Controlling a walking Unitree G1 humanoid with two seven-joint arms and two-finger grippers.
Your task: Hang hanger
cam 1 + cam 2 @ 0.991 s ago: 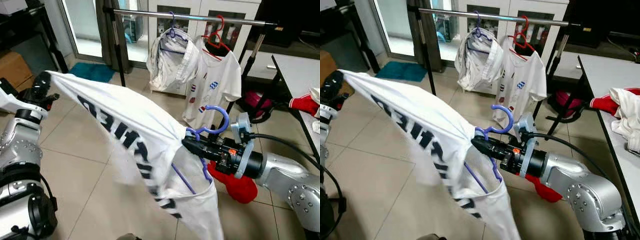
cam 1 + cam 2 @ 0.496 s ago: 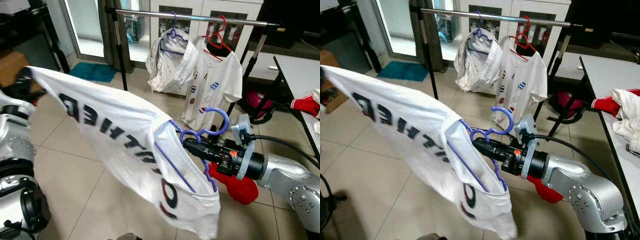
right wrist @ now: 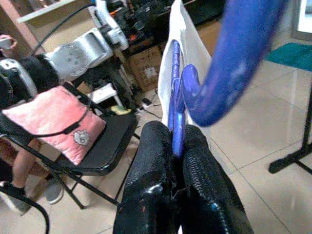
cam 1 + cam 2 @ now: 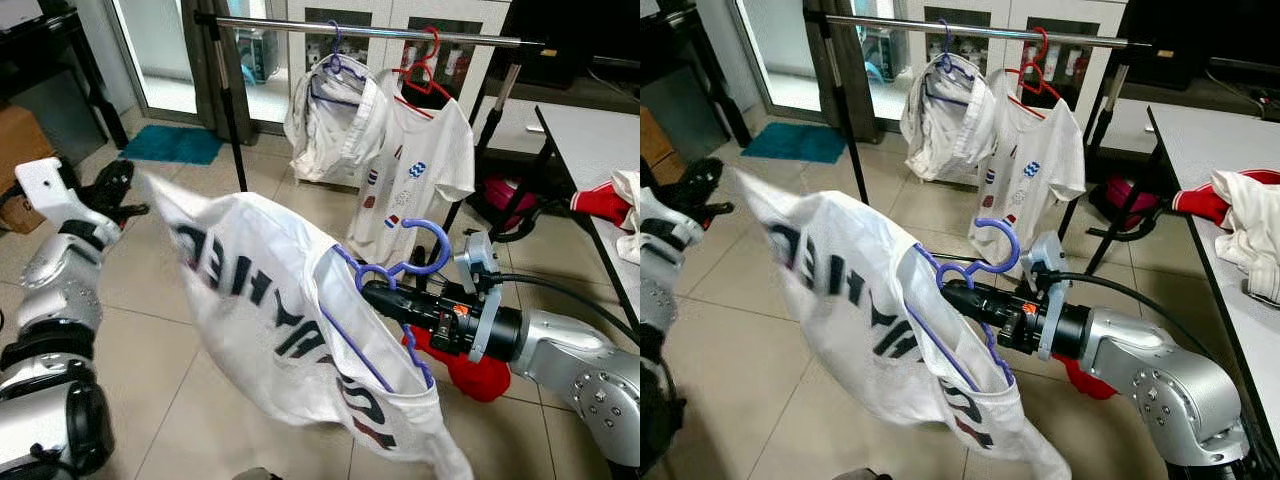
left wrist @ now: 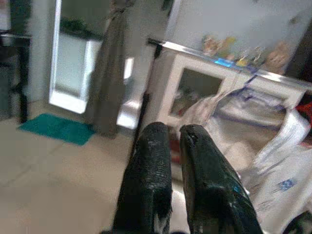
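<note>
From the head views, open tiled floor (image 4: 150,320) lies between the robot and the clothes rail (image 4: 370,30). The right gripper (image 4: 375,293) is clamped on the blue hanger (image 4: 425,245), hook up, its shirt (image 4: 290,340) sagging leftward, blurred. In the left wrist view, the left gripper (image 5: 173,134) is slightly open, holding nothing. In the right wrist view, fingers (image 3: 151,161) pinch the hanger's neck.

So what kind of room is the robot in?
Probably a laundry or utility corner of a home. A clothes rail holds a shirt on a red hanger, more clothes are heaped on a table, and the floor is tiled.
</note>
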